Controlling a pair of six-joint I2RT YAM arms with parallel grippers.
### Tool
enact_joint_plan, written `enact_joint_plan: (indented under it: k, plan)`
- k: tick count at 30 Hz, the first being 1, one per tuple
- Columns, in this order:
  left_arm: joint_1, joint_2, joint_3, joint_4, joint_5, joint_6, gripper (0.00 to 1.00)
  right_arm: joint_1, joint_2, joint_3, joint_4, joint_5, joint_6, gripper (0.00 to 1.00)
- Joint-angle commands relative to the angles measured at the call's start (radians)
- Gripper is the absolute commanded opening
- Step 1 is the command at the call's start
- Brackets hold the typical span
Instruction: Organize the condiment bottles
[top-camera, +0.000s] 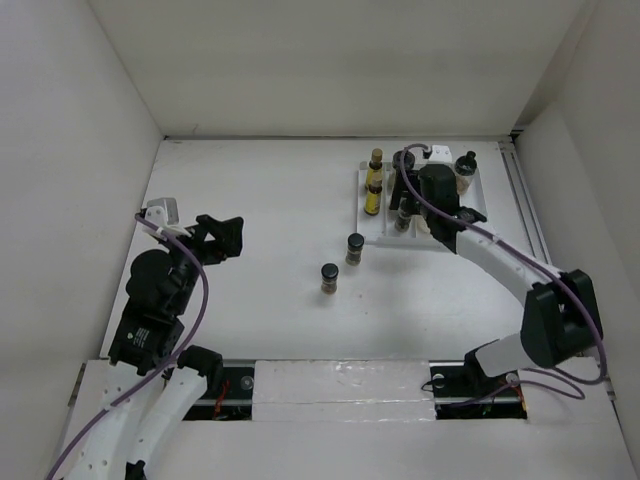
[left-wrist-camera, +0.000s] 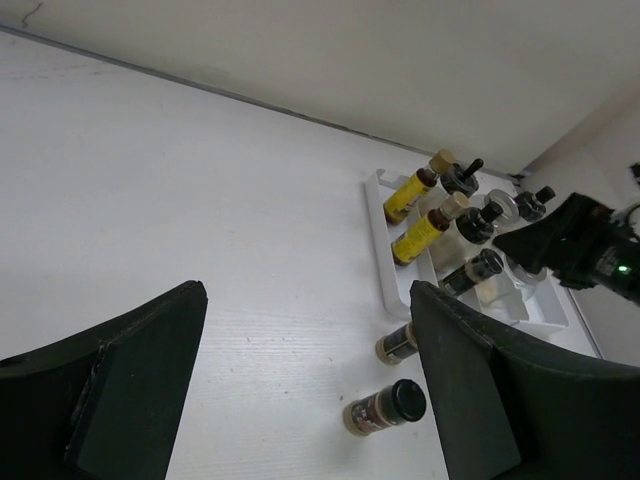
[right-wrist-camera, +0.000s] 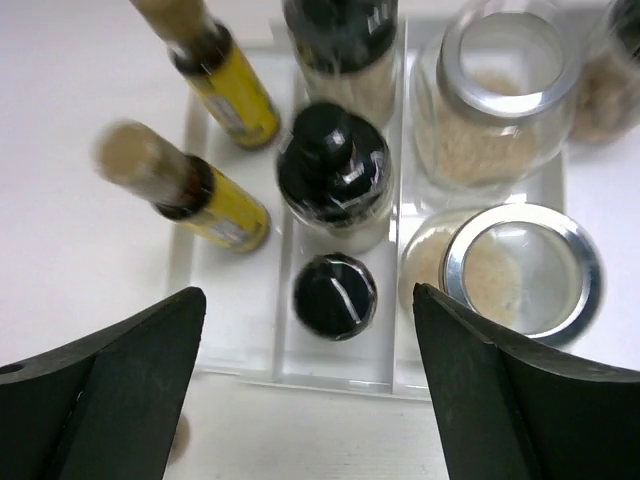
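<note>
While over bottles (right-wrist-camera: 335, 190), right end effector (right-wrist-camera: 308, 300) agape

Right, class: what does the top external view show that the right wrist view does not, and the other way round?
Only the top external view shows two dark-capped spice jars standing on the table outside the white divided plastic tray, plus the open left gripper. Only the right wrist view shows two wide silver-lidded glass jars with pale filling. Both show the tray and two slim yellow-labelled bottles in its left compartment.
</note>
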Motion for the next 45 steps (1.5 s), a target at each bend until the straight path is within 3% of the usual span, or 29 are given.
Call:
enact_joint_plan:
  k: [1, 6, 8, 12, 17, 22, 29, 31, 33, 34, 38, 42, 45]
  plan:
    - [0.005, 0.007, 0.015, 0.047, -0.018, 0.012, 0.79, 0.077, -0.148, -0.003, 0.056, 0.125, -0.032, 0.91]
    - [0.005, 0.028, 0.015, 0.047, -0.018, 0.012, 0.79, 0.27, -0.317, -0.159, 0.175, 0.11, -0.079, 0.91]
    - [0.005, 0.039, 0.015, 0.047, -0.018, 0.012, 0.79, 0.369, -0.317, -0.202, 0.228, 0.058, -0.079, 0.92]
    - [0.005, 0.075, 0.015, 0.036, -0.038, 0.012, 0.79, 0.468, -0.244, -0.213, 0.213, 0.093, -0.088, 0.97]
    - [0.005, 0.088, 0.024, 0.036, -0.038, 0.003, 0.79, 0.468, -0.083, -0.154, 0.159, 0.082, -0.079, 0.99]
    - [0.005, 0.088, 0.024, 0.027, -0.047, 0.003, 0.8, 0.468, -0.006, -0.114, 0.159, 0.169, -0.065, 0.99]
    - [0.005, 0.079, 0.024, 0.036, -0.038, 0.003, 0.8, 0.468, 0.085, -0.066, 0.171, 0.168, -0.044, 0.84]
    - [0.005, 0.079, 0.024, 0.036, -0.038, 0.003, 0.8, 0.468, 0.111, -0.057, 0.18, 0.168, -0.044, 0.68]
    - [0.005, 0.079, 0.024, 0.036, -0.038, 0.003, 0.8, 0.468, 0.12, -0.046, 0.18, 0.168, -0.044, 0.61]
    - [0.005, 0.079, 0.024, 0.036, -0.029, 0.003, 0.8, 0.468, 0.12, -0.046, 0.18, 0.159, -0.044, 0.49]
    - [0.005, 0.07, 0.024, 0.036, -0.029, 0.003, 0.8, 0.468, 0.034, -0.035, 0.18, 0.17, -0.044, 0.35]
    - [0.005, 0.06, 0.024, 0.036, -0.029, 0.003, 0.8, 0.431, -0.136, 0.006, 0.156, 0.18, -0.091, 0.34]
    - [0.005, 0.06, 0.024, 0.036, -0.029, 0.003, 0.8, 0.33, -0.26, 0.015, 0.156, 0.171, -0.122, 0.34]
